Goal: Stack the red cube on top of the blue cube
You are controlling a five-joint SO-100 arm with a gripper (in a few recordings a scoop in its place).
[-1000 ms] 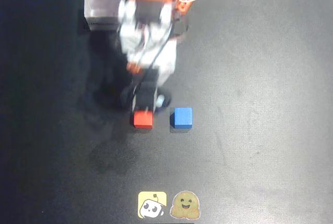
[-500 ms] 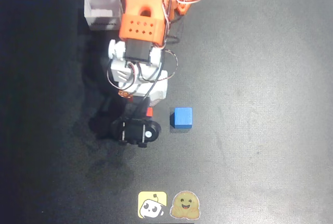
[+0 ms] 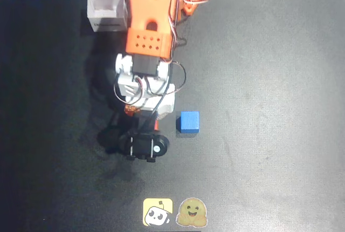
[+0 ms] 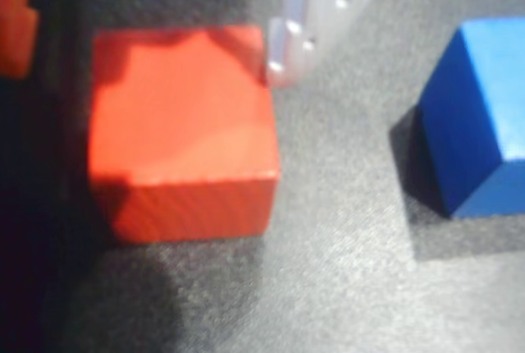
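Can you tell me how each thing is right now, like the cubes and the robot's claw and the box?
red cube: flat on the table, between the claw's fingers, not lifted.
blue cube: flat on the table, nothing on top, apart from the red cube.
gripper: down around the red cube; open or shut, I cannot tell.
white box: upright, open at the top.
stickers: lying flat at the table's near edge.

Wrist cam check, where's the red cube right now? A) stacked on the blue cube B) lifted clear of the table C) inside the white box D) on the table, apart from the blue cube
D: in the wrist view the red cube sits flat on the dark table, with a gap of bare table between it and the blue cube.
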